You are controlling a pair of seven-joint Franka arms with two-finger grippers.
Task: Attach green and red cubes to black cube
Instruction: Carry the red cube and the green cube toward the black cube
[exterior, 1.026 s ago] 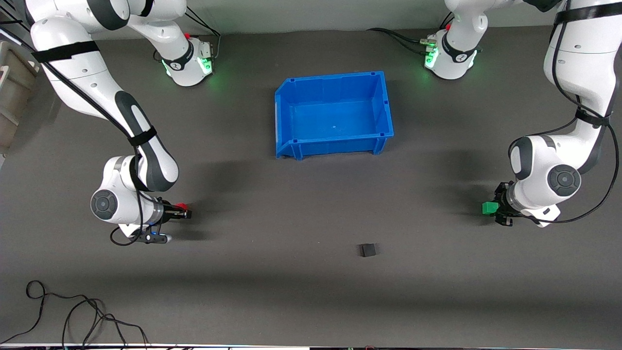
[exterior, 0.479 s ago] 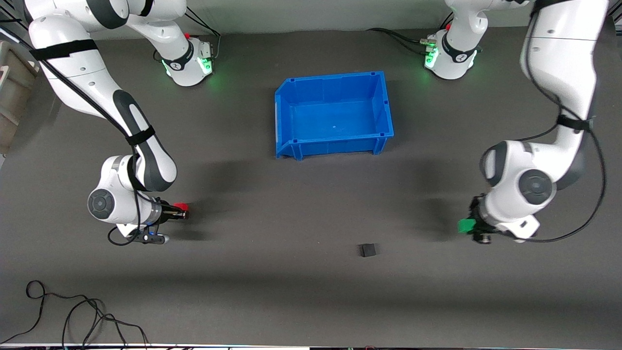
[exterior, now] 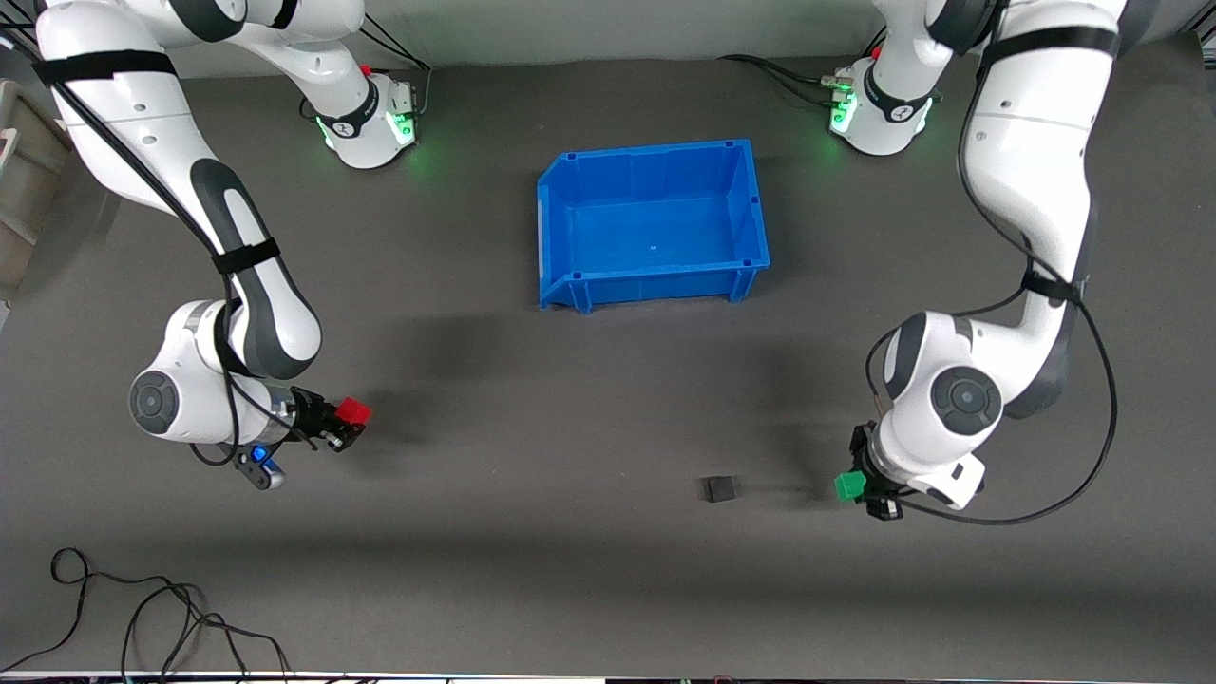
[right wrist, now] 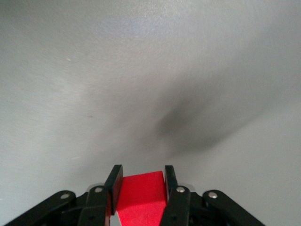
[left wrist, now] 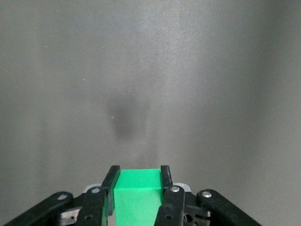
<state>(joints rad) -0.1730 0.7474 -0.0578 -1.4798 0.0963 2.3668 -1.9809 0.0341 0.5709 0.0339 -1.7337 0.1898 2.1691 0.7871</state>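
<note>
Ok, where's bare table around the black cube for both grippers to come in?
Bare mat lies between the black cube and the blue bin, and on the cube's side toward the right gripper holding the red cube. Tightest beside the left gripper, shut on the green cube.

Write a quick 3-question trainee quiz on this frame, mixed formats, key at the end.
1. True or false: the left gripper is shut on the green cube.
2. Multiple choice: what does the right gripper hold? A) the black cube B) the red cube C) nothing
3. Short answer: which lies nearer to the front camera, the black cube or the blue bin?

Key
1. True; the left wrist view shows both fingers pressed against its sides.
2. B; the red cube sits between the fingers.
3. The black cube; it rests on the table, touching neither coloured cube.
</note>
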